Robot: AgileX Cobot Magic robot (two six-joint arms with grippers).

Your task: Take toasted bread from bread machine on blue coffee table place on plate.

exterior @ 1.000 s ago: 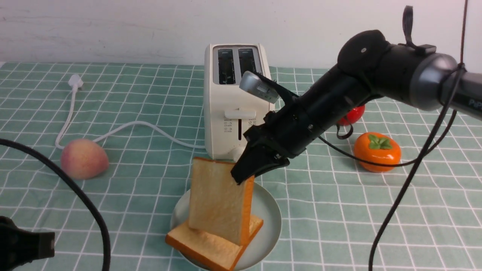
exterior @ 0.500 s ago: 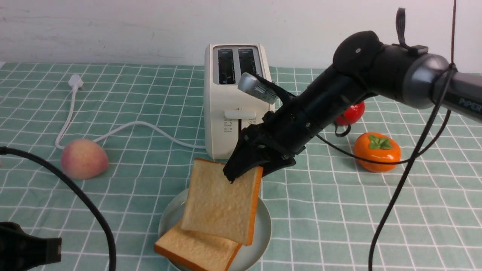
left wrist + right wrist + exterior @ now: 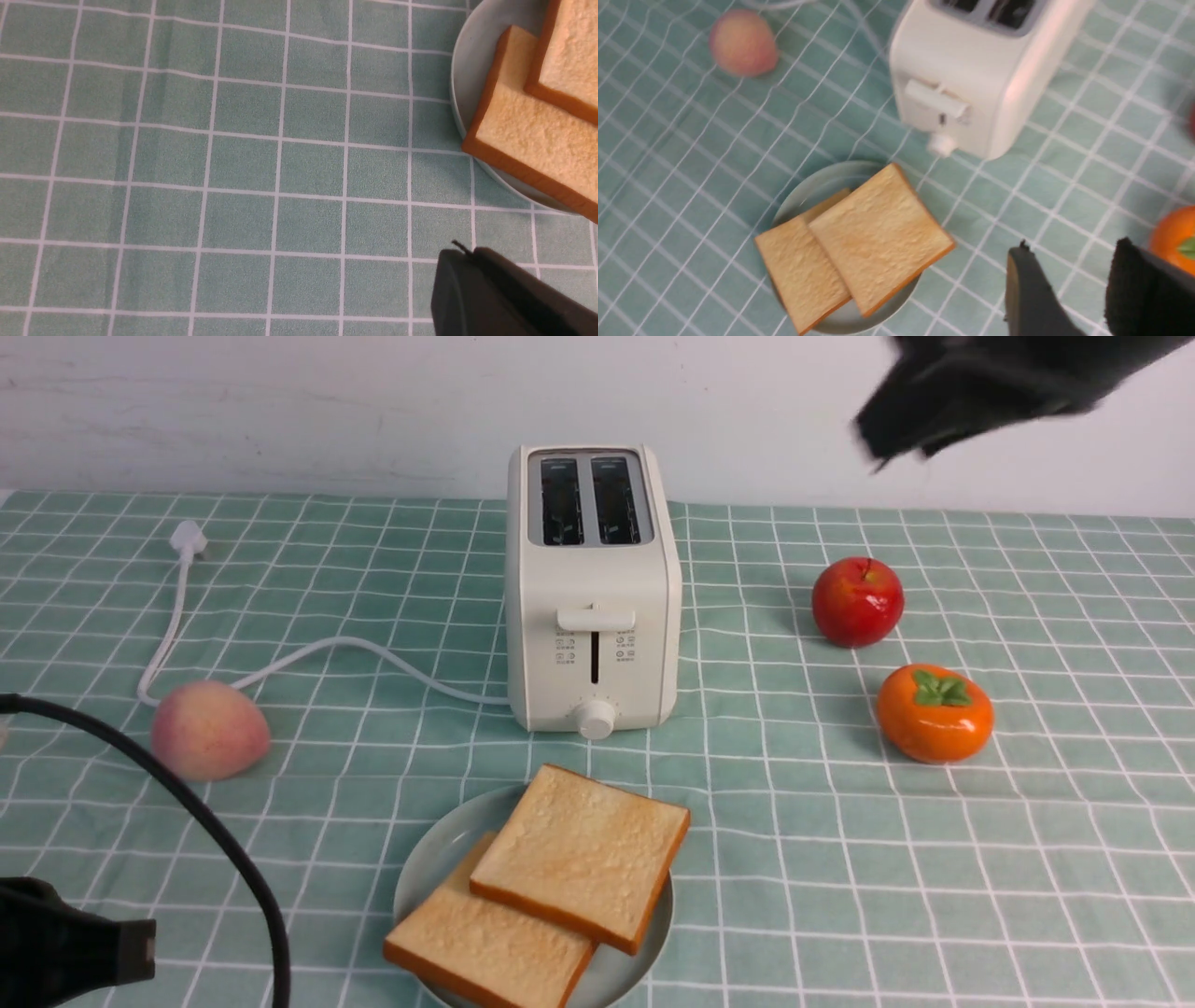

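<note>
Right claw: fingers apart, gripping nothing, high over the bench; blurred in the front view.
Left claw: low over the bench near the plate; fingers together.
Toasted bread: two slices flat on the plate, one overlapping the other.
Bread machine: upright, just behind the plate.

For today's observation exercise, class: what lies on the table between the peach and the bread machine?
The white cord lies between the peach and the bread machine, running from the machine's side; the front view shows it.
</note>
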